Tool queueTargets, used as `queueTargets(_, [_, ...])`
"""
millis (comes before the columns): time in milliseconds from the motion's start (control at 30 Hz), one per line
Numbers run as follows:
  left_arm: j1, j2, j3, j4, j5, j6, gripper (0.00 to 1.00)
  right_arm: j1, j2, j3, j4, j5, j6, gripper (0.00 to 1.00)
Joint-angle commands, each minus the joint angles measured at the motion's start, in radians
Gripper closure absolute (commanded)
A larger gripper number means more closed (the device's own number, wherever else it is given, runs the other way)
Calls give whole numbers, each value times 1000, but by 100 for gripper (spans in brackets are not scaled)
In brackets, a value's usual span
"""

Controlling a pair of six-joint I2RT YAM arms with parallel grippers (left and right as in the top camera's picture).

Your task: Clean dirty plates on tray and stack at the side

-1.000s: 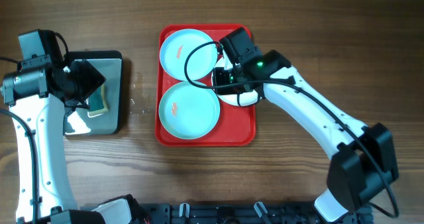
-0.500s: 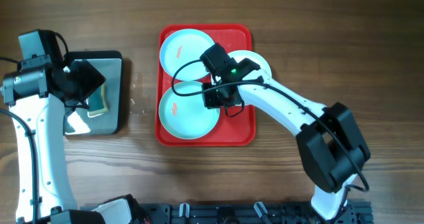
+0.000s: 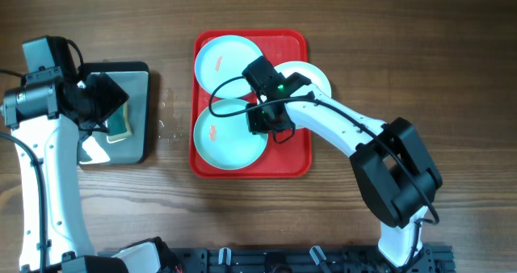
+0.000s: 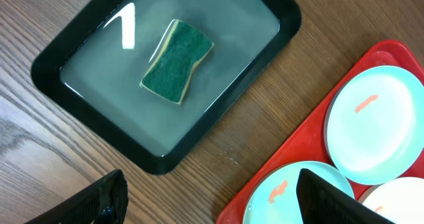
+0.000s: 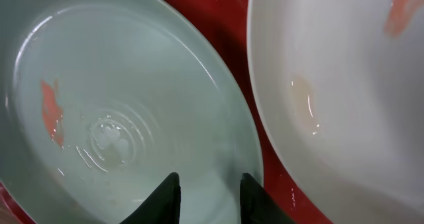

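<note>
The right gripper (image 5: 213,199) hangs low over the near turquoise plate (image 5: 132,105). Its two fingertips are a narrow gap apart, with wet plate surface showing between them. The right fingertip sits at the plate's rim, and I cannot tell whether the rim is pinched or only hovered over. Only the right wrist view gives the close detail: a reddish smear and beads of water in that plate, a strip of the red tray (image 5: 225,25), and a paler plate (image 5: 344,85) just beside it. That paler plate has a faint stain and an orange streak, and I cannot tell which plate it is.

The overhead view places this gripper at the near plate's upper right edge. The arm crosses the white plate (image 3: 315,73), which lies over the tray's right rim. The far turquoise plate (image 3: 218,59) fills the tray's upper left corner.

The left gripper (image 4: 212,204) has its fingers spread wide and empty above the black-rimmed pan (image 4: 59,52) on the wooden table (image 4: 40,158). The left wrist view shows the whole green sponge (image 4: 177,61) lying in the pan, while overhead the gripper half hides it.
</note>
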Motion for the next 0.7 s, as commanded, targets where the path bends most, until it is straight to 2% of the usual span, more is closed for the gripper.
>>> queueTargets(0, [5,7,12,-2,-13,-6,21,-5,17,9,0,18,14,70])
queueTargets(300, [5,7,12,-5,-13,-6,21,-26,2,50,-102,18,6,70])
queueTargets(500, [5,7,12,-10,-13,-6,21,-26,8,-5,-69,21,46,71])
queueTargets(667, [5,7,12,-12,-13,-6,20,-24,10,-23,-32,17,64,75])
